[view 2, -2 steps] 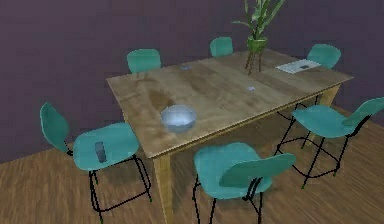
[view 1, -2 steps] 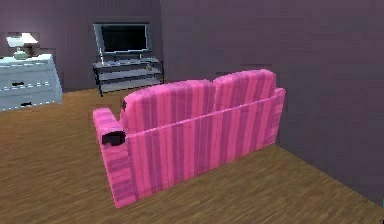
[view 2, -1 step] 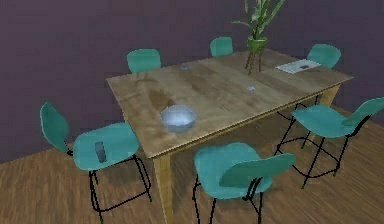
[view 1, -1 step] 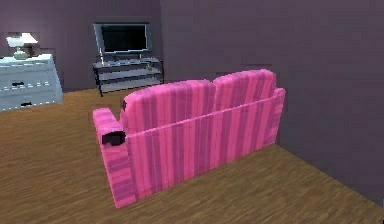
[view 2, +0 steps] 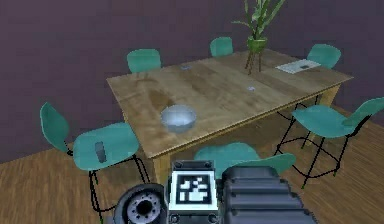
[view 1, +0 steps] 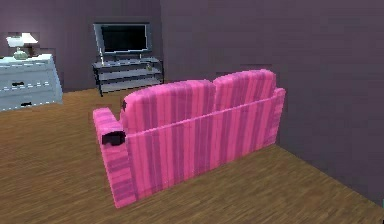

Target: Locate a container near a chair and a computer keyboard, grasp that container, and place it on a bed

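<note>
Dining room, purple walls: wooden worktop [view 2: 215, 95] ringed by teal chairs [view 2: 120, 138], pulled round for seating. Likely container, pale bowl [view 2: 178, 117], sits near worktop's 7 o'clock edge, reachable from this side. Flat grey slab [view 2: 300, 67], maybe keyboard, at 2 o'clock. Tool [view 2: 140, 208] tucked low at 6 o'clock, travel-ready; grip state, load: cannot tell.

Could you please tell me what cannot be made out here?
Forward view: the pink sofa shows its back, which hides its seat; the dark thing on its arm is too small to name.
Arm side view: the flat grey thing on the wooden table and the small thing on a teal chair are too small to name.
</note>
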